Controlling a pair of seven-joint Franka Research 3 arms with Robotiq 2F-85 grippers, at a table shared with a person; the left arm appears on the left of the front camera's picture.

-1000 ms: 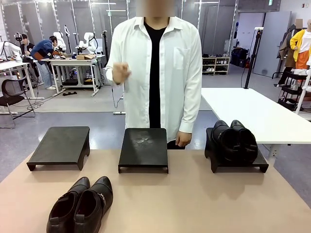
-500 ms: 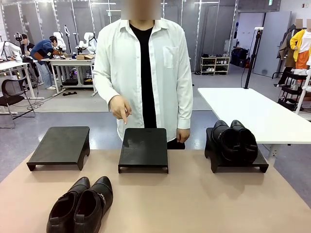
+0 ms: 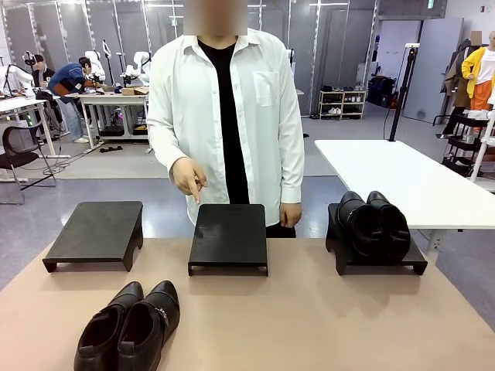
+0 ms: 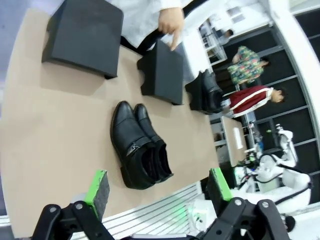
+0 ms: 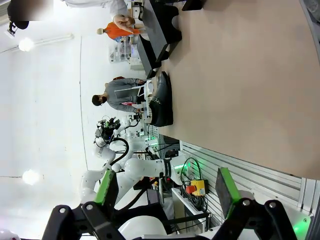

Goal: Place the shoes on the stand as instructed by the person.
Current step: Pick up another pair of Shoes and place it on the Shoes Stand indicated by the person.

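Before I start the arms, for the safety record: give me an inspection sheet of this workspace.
Surface: tan tabletop; three low black stands along its far side.
Job's things: one glossy black leather shoe pair on the table, near left; a second pair on the right stand; white-shirted person's hand points down by the middle stand.
Clutter: nothing seen.
Hands: left robot hand open, empty; right robot hand open, empty.
Cables: nothing seen on the table.
Surroundings: white table far right; people at far-left benches.

White side table (image 3: pixel 402 182), office chair (image 3: pixel 18 147), shelf rack (image 3: pixel 343 104)
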